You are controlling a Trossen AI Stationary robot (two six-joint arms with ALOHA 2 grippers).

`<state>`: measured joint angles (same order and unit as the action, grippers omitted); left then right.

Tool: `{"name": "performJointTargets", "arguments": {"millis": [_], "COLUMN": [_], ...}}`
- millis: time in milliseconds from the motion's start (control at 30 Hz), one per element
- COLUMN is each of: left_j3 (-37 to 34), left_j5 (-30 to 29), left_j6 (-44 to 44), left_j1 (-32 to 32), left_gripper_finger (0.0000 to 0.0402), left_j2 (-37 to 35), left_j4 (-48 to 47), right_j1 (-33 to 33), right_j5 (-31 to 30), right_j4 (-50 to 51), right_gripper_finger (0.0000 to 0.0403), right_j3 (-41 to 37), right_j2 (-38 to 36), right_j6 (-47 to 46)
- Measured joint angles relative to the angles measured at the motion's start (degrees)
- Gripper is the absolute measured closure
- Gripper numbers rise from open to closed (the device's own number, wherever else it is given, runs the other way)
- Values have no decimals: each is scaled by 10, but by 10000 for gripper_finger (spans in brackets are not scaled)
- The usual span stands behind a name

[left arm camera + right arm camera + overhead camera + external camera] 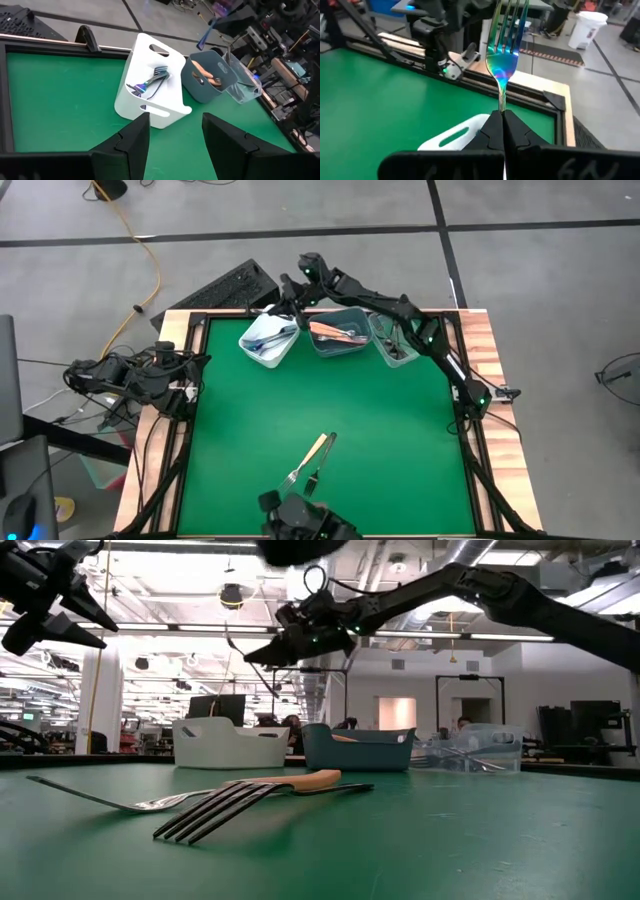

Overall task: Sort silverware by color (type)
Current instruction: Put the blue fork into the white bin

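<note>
My right gripper (502, 116) is shut on a fork with a rainbow-sheened head (504, 55). It hangs over the far edge of the mat, above the white bin (268, 338). That bin holds several forks (152, 82). Beside it stand a grey-blue bin (340, 332) with orange-handled pieces and a clear bin (393, 342). Two forks lie flat on the mat near the front edge, one with a tan handle (318, 448) and one dark (320, 465). My left gripper (175, 135) waits open at the table's left edge, holding nothing. My right gripper pinches the fork's thin neck (501, 102) just below the head, between its two fingertips. The fork stands across the fingers, tines pointing up. It is lifted clear, above the white bin. The handle hangs below the fingers.
The mat (330, 400) has a raised black frame and a wooden border (495, 360). A black perforated box lies beyond the far left corner. My right arm (420, 330) stretches over the clear and grey-blue bins.
</note>
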<state>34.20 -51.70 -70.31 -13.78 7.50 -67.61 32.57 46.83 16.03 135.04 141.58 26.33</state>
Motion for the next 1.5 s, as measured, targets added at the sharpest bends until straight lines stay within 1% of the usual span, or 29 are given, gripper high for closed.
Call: {"name": "performJointTargets", "arguments": {"millis": [67,133,233,300,500,767,833,900,967,1500], "left_j3": [0,0,0,0,0,0,0,0,0,0], "left_j5": [0,0,0,0,0,0,1,1,1,-7], "left_j6": [-7,-11,-24,-32,-46,-54,-54,-54,-58,-60], "left_j1": [0,0,0,0,0,0,0,0,0,0], "left_gripper_finger": [237,237,237,237,237,237,237,237,237,237], "left_j2": [0,0,0,0,0,0,0,0,0,0], "left_j4": [0,-1,-5,-10,-17,-26,-25,-26,-26,-26], "right_j1": [-5,-12,-34,-51,-70,-64,-64,-64,-67,-62], "right_j5": [-10,-43,-131,-174,-239,-247,-249,-254,-257,-259], "right_j4": [5,21,64,94,166,181,160,165,141,146], "right_gripper_finger": [402,402,402,402,402,402,402,402,402,403], "right_j3": [0,0,0,0,0,-4,-2,-3,-1,-3], "right_j2": [0,0,0,1,1,18,34,40,50,52], "right_j6": [18,66,183,247,329,336,343,343,346,351]}}
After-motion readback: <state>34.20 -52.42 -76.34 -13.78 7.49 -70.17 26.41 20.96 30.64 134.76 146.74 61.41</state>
